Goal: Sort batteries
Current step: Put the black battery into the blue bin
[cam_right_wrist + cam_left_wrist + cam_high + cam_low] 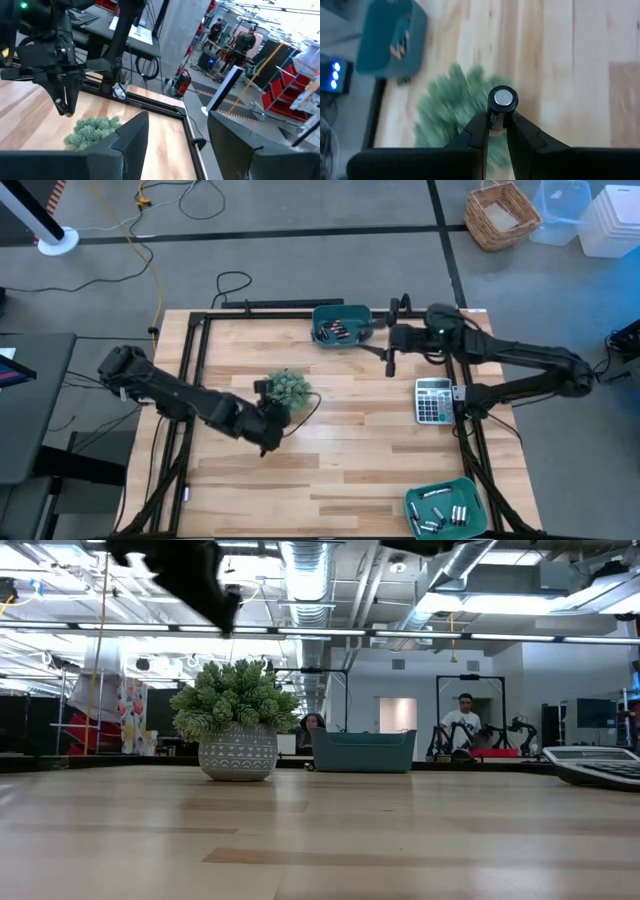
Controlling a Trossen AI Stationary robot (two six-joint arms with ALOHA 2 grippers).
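My left gripper hangs high over the table, beside the small potted plant, and is shut on one dark battery with a silvery end. In the low view it shows at the top, above the plant. My right gripper is open and holds nothing; it hovers near the far teal bin, which has several batteries in it. A second teal bin at the near right corner also holds several batteries. My left gripper pinches the battery between its two fingers, on the dark side wall just below the silvery end face. The fingers point down from above. The battery is lifted clear, above the plant and the table.
A grey calculator lies at the table's right edge, between the two bins. The plant stands left of the middle of the table. Bare wood lies across the middle and near side. People stand in the room behind.
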